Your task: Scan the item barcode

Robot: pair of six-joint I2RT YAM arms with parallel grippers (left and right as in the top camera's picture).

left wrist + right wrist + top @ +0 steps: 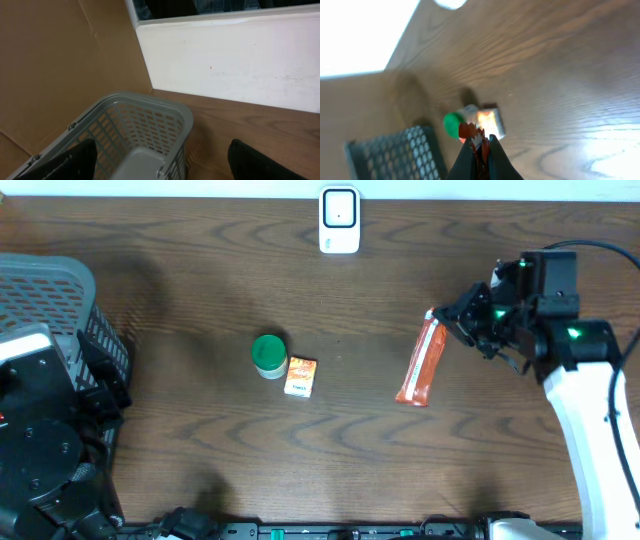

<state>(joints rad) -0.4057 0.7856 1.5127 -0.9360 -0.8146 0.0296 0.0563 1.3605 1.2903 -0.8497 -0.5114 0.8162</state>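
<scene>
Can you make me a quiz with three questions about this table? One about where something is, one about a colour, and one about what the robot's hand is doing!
1. Where is the small box?
A) in the basket
B) beside the jar
C) on top of the jar

2. What colour is the jar's lid?
A) green
B) blue
C) yellow

3. What is the right gripper doing?
A) hanging wide open, holding nothing
B) shut on the packet
C) pushing the jar

Answers:
1 B, the box lies right next to the jar.
2 A, the lid shows green from overhead.
3 B, it pinches the packet's top end.
</scene>
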